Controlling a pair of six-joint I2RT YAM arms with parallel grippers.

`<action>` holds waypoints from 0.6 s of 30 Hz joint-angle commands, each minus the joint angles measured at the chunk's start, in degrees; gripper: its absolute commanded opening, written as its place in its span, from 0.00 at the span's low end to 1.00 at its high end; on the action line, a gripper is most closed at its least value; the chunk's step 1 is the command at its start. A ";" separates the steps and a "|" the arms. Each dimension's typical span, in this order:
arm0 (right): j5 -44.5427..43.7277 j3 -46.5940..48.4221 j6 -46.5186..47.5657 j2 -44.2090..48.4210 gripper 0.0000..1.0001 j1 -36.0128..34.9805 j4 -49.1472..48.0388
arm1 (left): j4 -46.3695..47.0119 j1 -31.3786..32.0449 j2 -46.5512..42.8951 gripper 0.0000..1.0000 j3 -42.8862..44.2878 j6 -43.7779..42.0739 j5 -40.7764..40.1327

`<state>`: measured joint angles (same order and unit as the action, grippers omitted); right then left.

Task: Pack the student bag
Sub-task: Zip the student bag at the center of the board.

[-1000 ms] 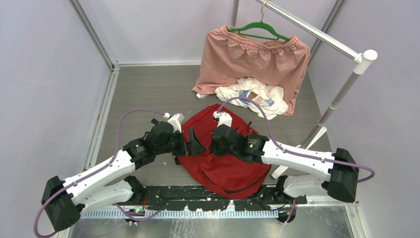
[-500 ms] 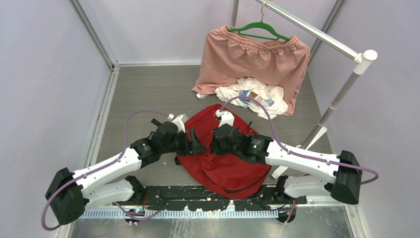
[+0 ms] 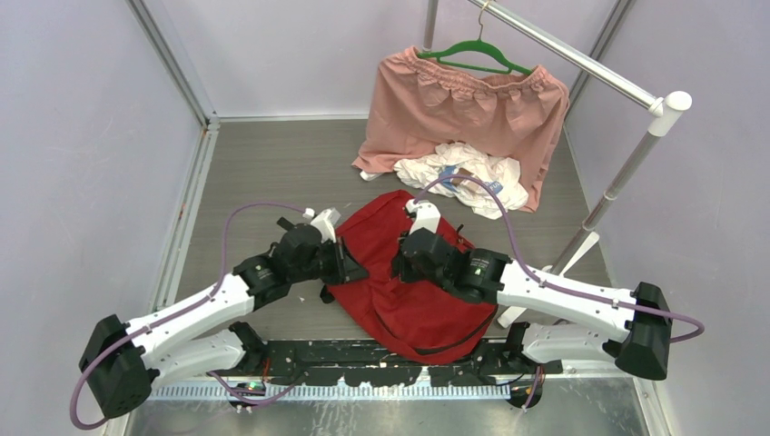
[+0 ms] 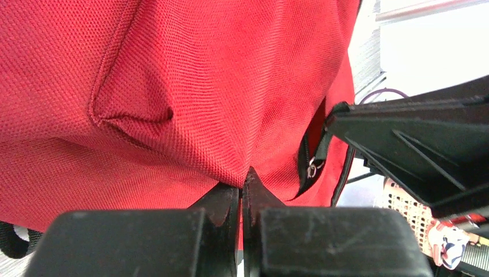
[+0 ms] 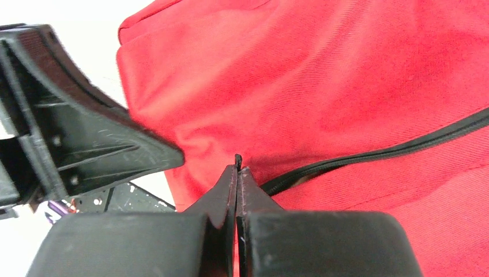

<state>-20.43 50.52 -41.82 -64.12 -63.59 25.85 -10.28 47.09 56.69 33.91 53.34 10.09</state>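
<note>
The student bag (image 3: 413, 300), a dark-red fabric backpack with black zipper trim, lies on the table between both arms. My left gripper (image 3: 356, 265) is shut on a fold of red fabric at the bag's left edge; the pinched cloth shows between its tips (image 4: 242, 179). My right gripper (image 3: 397, 265) is shut at the end of the black zipper (image 5: 375, 154), and a small black tab pokes out above its tips (image 5: 237, 167). The two grippers face each other a short way apart. A metal zipper ring (image 4: 312, 168) hangs at the open slit.
A pale pink garment (image 3: 463, 100) hangs on a green hanger from the metal rail (image 3: 581, 64) at the back. A white printed cloth (image 3: 468, 177) lies just behind the bag. The rail's post (image 3: 626, 173) stands at the right, and enclosure walls close both sides.
My left gripper has gone from open to shut on the bag's left edge. The right arm has shifted slightly right, staying shut at the zipper.
</note>
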 commanded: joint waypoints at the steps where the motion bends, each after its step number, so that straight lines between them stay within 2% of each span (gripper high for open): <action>1: -6.35 -0.20 -0.14 1.72 0.01 0.28 0.88 | -0.01 0.11 -4.54 0.00 1.08 -2.38 -0.98; 8: -8.02 -0.64 0.91 0.77 0.01 3.31 1.66 | -8.73 0.11 -8.32 0.00 3.81 -6.62 -4.75; 18: -6.89 -1.02 1.64 2.05 0.01 11.32 2.33 | -14.85 0.11 -9.97 0.00 4.17 -8.96 -6.52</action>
<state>-20.67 49.65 -42.30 -64.10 -56.42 26.74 -18.63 47.20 49.45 35.59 47.90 6.07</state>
